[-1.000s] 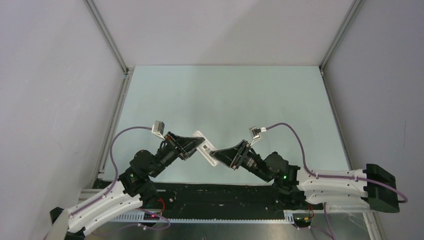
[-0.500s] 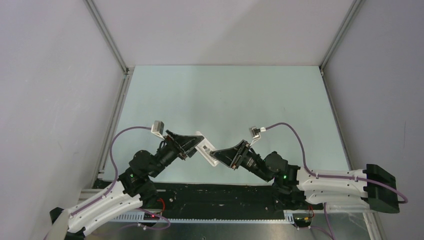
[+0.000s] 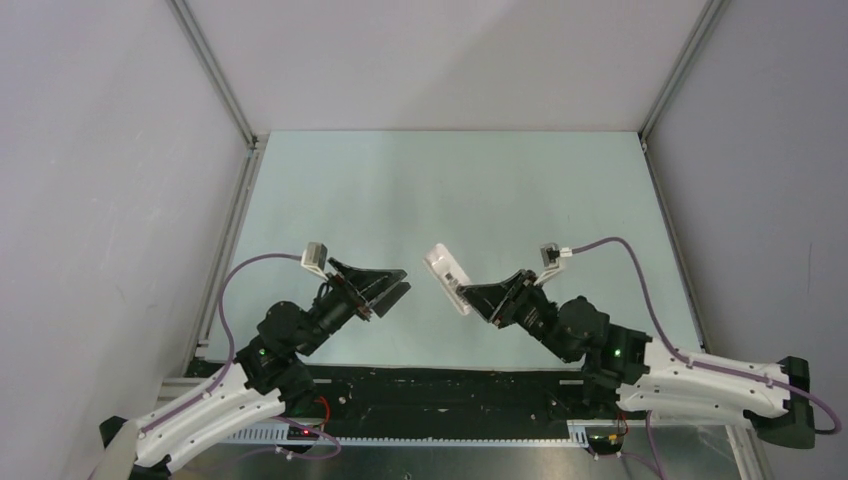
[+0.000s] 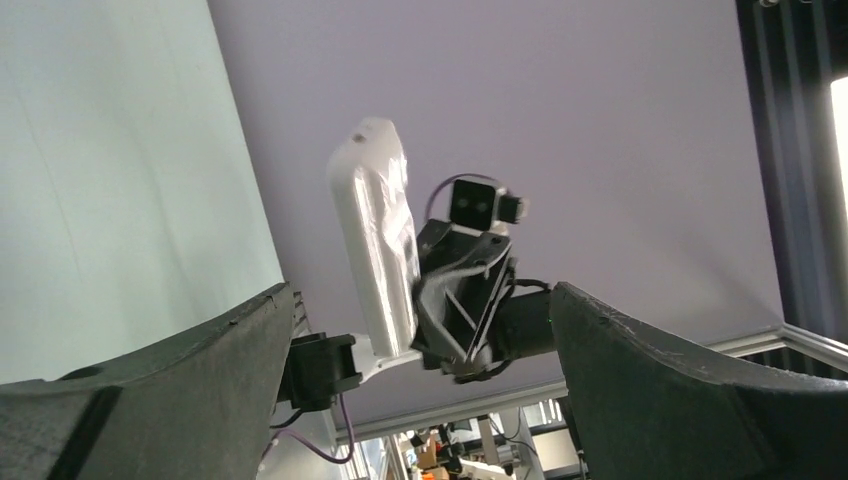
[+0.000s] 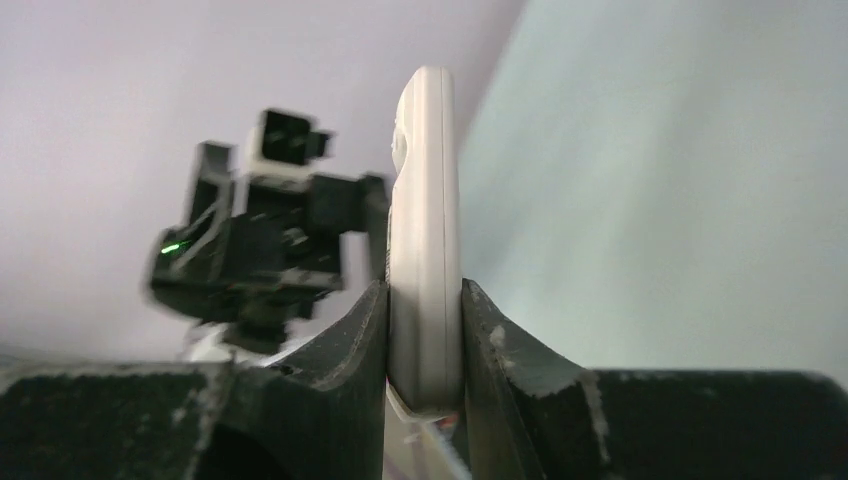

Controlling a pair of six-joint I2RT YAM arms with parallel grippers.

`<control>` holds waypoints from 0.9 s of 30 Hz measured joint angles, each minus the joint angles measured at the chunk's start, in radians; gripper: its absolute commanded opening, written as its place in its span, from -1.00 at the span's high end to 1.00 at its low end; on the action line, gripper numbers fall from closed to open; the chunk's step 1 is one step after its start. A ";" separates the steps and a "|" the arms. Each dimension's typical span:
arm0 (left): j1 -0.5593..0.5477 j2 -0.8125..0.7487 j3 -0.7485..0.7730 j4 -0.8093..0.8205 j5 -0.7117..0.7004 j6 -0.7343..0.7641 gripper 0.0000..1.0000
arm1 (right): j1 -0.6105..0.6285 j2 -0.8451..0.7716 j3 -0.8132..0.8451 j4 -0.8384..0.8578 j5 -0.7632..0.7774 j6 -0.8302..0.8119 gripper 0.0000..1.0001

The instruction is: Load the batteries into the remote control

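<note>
Your R gripper is clamped on the near end of the remote control. Its jaws are narrow, w/ pads on the two broad faces. R wrist view shows the remote edge-on, sticking straight out past the fingertips. In the top view its long axis runs from that grip up and left, held off the table.

L gripper sits just left of the remote, not touching it. Its jaws are spread wide w/ nothing btwn them. L wrist view frames the remote btwn its fingers, so it's aimed right at it. That makes L the free arm, and any next move on the remote comes from the remote's left side.

No batteries visible in any view; can't tell if they're loaded.

Vs 1 s ago: both grippers were on the remote, closer to centre. Now L has let go and opened fully, and R has carried the remote right and a bit farther back, on roughly the same slant.
</note>
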 measured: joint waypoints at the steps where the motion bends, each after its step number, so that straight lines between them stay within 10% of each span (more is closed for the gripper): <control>1: 0.000 0.000 -0.002 -0.008 0.000 0.000 -0.99 | -0.002 -0.003 0.035 -0.081 0.042 -0.020 1.00; 13: 0.003 -0.013 -0.010 -0.216 0.035 0.055 -0.99 | -0.193 0.297 0.204 -0.650 0.341 -0.327 1.00; 27: 0.010 -0.091 0.002 -0.345 0.034 0.106 -0.99 | -0.309 0.871 0.476 -0.852 0.362 -0.425 1.00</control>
